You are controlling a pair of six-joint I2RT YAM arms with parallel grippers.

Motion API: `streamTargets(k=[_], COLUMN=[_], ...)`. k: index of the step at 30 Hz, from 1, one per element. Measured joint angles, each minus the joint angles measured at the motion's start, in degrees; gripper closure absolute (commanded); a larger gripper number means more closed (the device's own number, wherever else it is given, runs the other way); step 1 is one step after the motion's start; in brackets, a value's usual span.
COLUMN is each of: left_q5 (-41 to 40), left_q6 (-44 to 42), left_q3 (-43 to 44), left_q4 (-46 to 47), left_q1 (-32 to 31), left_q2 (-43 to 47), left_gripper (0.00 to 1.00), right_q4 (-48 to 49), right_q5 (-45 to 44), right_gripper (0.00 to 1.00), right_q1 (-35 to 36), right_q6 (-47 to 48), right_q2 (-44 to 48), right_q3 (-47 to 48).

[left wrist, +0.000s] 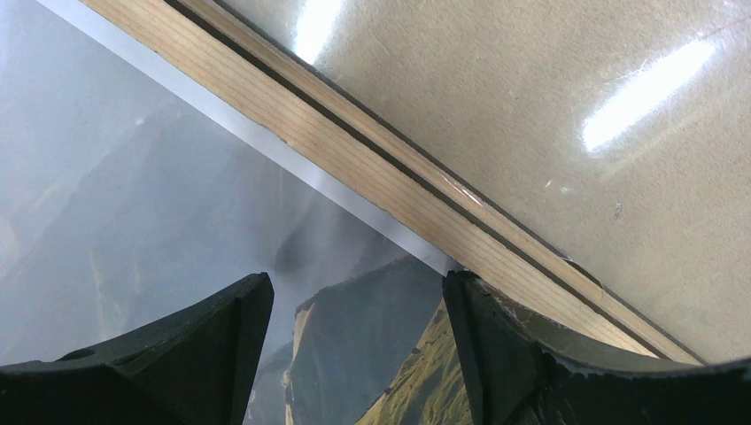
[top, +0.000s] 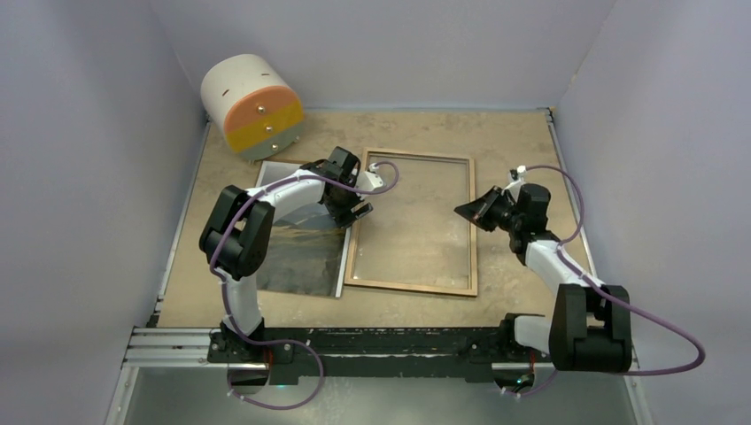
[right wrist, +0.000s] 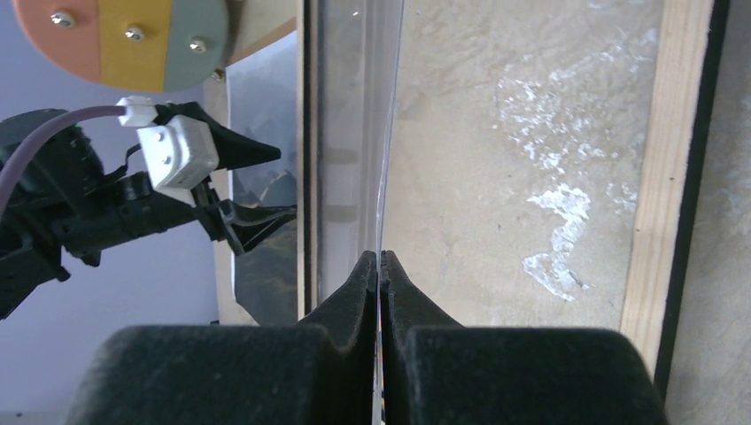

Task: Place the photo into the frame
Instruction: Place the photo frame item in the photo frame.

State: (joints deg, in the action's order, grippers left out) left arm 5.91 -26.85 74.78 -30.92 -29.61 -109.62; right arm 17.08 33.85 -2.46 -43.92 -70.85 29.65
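- Large glossy rectangular print of a dark grey landscape (top: 301,257) lies flat, right beside the left rim of the rectangular light-wood-backed frame (top: 409,286)
- left gripper (top: 361,211) is over the print's right edge, jaws wide apart, holding nothing
- right gripper (right wrist: 381,257) is pinched tight on a thin clear pane (right wrist: 354,133)

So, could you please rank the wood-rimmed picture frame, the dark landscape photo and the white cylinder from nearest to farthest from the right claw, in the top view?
1. Wood-rimmed rectangular picture frame: its right rim is at the right claw.
2. Glossy dark landscape photo: beyond the frame's left rim.
3. White cylinder with an orange, yellow and green end: far-left corner.
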Motion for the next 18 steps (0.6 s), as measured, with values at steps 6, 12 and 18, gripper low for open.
streamTargets(k=[6,12,18], left_q5=[-0.04,-0.07,-0.09], left_q6=[0.0,0.0,0.0], left_q3=[0.0,0.0,0.0], left_q4=[0.0,0.02,0.02], left_q1=[0.0,-0.02,-0.02], left_q2=[0.0,0.0,0.0], left_gripper=[0.25,0.25,0.25], right_q4=[3.13,3.61,1.79], right_q5=[1.44,1.4,-1.44], right_gripper=[1.0,1.0,0.68], right_q1=[0.0,0.07,0.39], right_q6=[-0.11,0.13,2.62], right_q2=[1.4,1.18,-0.7], right_q3=[-1.18,-1.49,-1.42])
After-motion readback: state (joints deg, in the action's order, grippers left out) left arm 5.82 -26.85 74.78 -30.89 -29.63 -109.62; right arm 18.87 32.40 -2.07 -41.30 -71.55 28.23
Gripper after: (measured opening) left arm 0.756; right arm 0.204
